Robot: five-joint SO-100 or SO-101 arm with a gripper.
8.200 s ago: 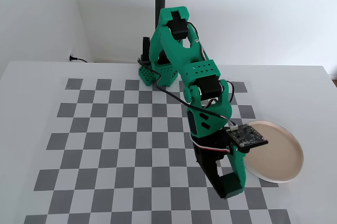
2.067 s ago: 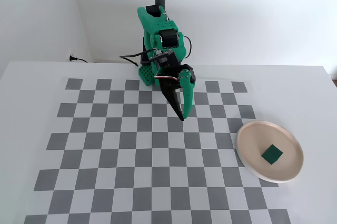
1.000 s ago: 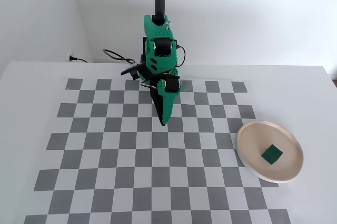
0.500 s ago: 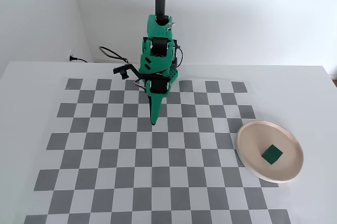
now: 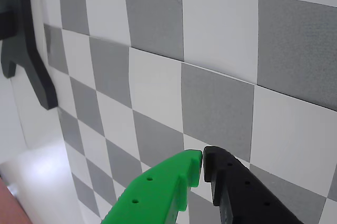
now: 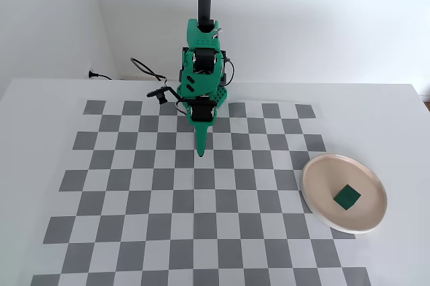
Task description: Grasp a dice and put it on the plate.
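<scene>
My gripper (image 5: 202,167) is closed and empty, the dice (image 6: 347,197) sits on the plate (image 6: 321,165), so I should keep clear.

A: Surface noted? 
B: White counter (image 6: 40,98), carrying a grey-and-white checkerboard mat (image 6: 134,202) that covers most of it; the wrist view shows the same squares close up (image 5: 221,29).
A: Items resting on it?
B: The plate (image 6: 316,195), at the right in the fixed view, overlapping the mat's right edge. Green arm base (image 6: 201,81) stands at the far edge, a black cable (image 6: 142,66) beside it.
</scene>
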